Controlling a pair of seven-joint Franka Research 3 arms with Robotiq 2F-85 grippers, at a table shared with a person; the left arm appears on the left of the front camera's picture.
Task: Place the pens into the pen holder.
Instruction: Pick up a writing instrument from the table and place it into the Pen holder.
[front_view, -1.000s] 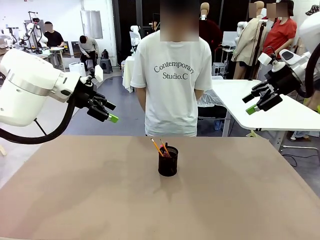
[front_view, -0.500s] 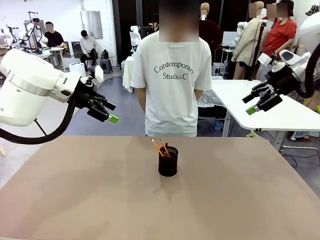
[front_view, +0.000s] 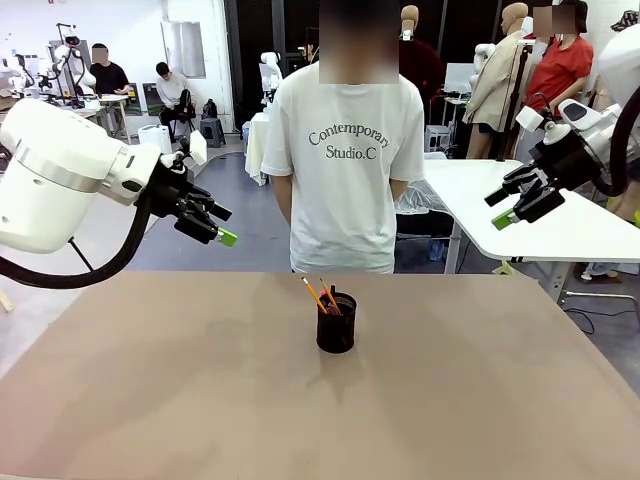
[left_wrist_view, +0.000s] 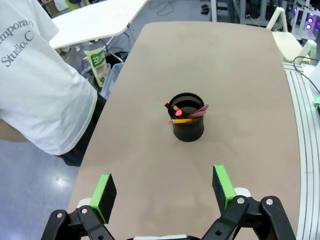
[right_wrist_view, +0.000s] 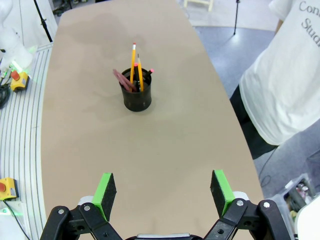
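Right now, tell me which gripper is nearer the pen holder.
Left. The left gripper hangs above the table's left far edge, closer to the pen holder; the right gripper hangs farther off, above the table's right side.

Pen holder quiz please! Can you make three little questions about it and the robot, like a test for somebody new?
1. True or false: the pens lie flat on the table.
2. What stands in the black pen holder? A) pens B) spoons C) flowers
3. Fill in: the jaws of the left gripper and the right gripper are both ____.

Key: 1 false, they stand in the holder. 2 A. 3 open, and holding nothing.
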